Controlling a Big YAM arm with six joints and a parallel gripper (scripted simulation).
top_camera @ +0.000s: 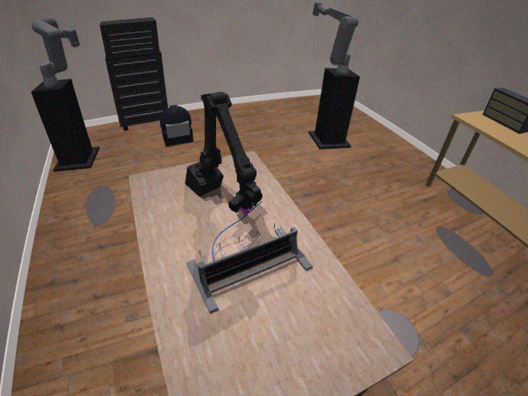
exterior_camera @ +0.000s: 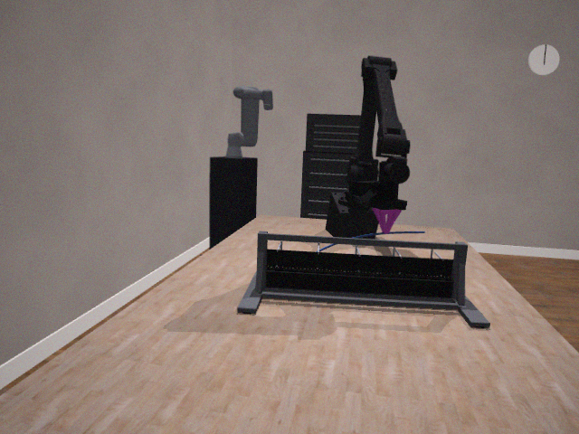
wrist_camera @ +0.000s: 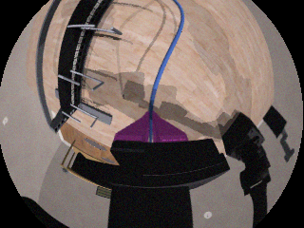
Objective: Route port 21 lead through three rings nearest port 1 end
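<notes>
My gripper (top_camera: 245,210) (exterior_camera: 386,220) (wrist_camera: 150,114), with purple fingers, is shut on the thin blue lead (top_camera: 224,228) (exterior_camera: 411,231) (wrist_camera: 180,26) and holds it above the table on the arm's side of the rack. The grey rack with its black patch panel (top_camera: 252,256) (exterior_camera: 360,273) (wrist_camera: 64,57) stands upright on the table. The lead rises in a curve from one end of the panel to my fingers, and a short free end sticks out past them. Several wire rings (top_camera: 242,242) (wrist_camera: 95,79) stick out from the rack towards the arm. I cannot tell whether the lead lies in any ring.
The rack stands mid-table (top_camera: 256,341), away from the edges. The arm's base (top_camera: 204,179) is at the far end of the table. Two other arms on black pedestals, a drawer cabinet and a wooden shelf stand off the table.
</notes>
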